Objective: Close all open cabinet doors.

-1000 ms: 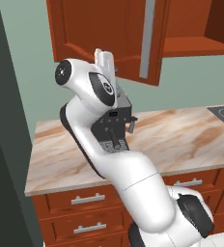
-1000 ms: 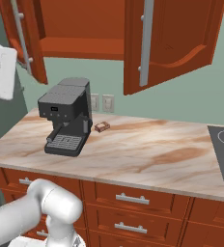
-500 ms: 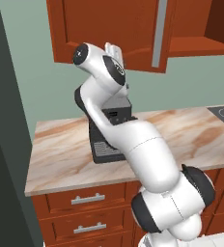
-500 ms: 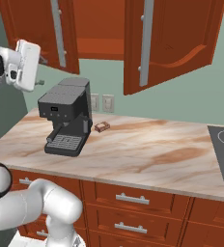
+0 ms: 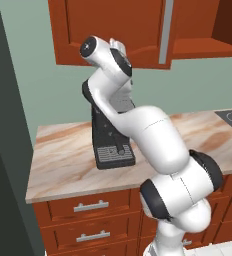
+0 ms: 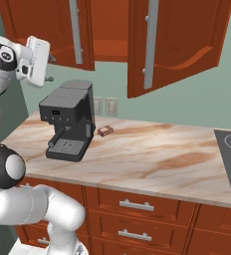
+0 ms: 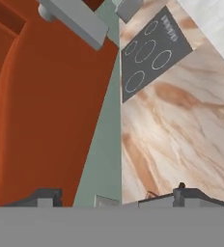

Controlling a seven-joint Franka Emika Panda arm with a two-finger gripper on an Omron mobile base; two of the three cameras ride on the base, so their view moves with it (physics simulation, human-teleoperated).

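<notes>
Above coffee machine (image 6: 70,124), fingers (image 6: 49,67) near left open cabinet door (image 6: 53,30); grip state can't tell.

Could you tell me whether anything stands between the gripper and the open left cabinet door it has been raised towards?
Nothing visible does. The gripper hangs beside the reddish-brown wooden left cabinet door, above the black coffee machine, which stands lower on the marble counter and clear of the door.
</notes>
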